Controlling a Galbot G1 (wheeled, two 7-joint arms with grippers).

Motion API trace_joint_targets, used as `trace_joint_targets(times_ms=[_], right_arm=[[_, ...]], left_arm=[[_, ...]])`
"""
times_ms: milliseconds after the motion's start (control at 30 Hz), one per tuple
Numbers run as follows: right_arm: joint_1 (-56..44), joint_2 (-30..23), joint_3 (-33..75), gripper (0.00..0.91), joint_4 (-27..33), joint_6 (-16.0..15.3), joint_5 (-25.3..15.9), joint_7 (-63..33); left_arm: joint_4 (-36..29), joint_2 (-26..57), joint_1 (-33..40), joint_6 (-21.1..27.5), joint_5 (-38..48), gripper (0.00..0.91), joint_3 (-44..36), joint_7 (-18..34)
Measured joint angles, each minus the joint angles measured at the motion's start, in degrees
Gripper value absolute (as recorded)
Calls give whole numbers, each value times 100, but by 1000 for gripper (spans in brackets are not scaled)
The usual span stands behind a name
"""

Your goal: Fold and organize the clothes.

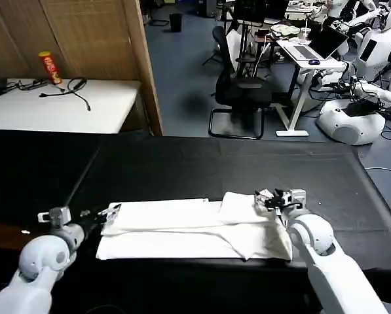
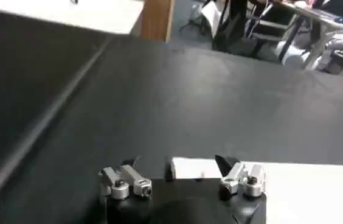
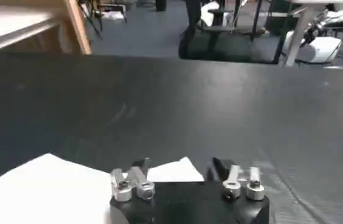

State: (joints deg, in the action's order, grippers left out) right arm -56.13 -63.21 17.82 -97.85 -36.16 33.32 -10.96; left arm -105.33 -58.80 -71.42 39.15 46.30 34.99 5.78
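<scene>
With the T-shirt (image 1: 195, 229) folded into a long band, the left gripper (image 1: 107, 214) and right gripper (image 1: 268, 198) stand open-fingered at opposite far corners, seemingly placed to grip the ends for the next fold.

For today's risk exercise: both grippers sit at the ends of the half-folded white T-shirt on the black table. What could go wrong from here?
1. The left gripper and right gripper sit at opposite ends of the T-shirt; uneven lifting could skew the fold.
2. A bunched sleeve layer by the right gripper may get folded in as a lump.
3. The shirt lies near the table's front edge and could slide off.
</scene>
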Motion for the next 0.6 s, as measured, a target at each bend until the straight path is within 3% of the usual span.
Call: trace_joint_targets(times_ms=[100, 333, 600], right_arm=[[-6, -17, 2, 29, 4, 20, -44, 1], [-165, -129, 132, 10, -83, 209, -262, -74], [26, -360, 266, 0, 238, 537, -701, -86]], left_arm=[[73, -45, 34, -21, -34, 0, -7, -2], [143, -159, 120, -157, -306, 0, -118, -94], [425, -291, 564, -453, -913, 0, -469, -188]])
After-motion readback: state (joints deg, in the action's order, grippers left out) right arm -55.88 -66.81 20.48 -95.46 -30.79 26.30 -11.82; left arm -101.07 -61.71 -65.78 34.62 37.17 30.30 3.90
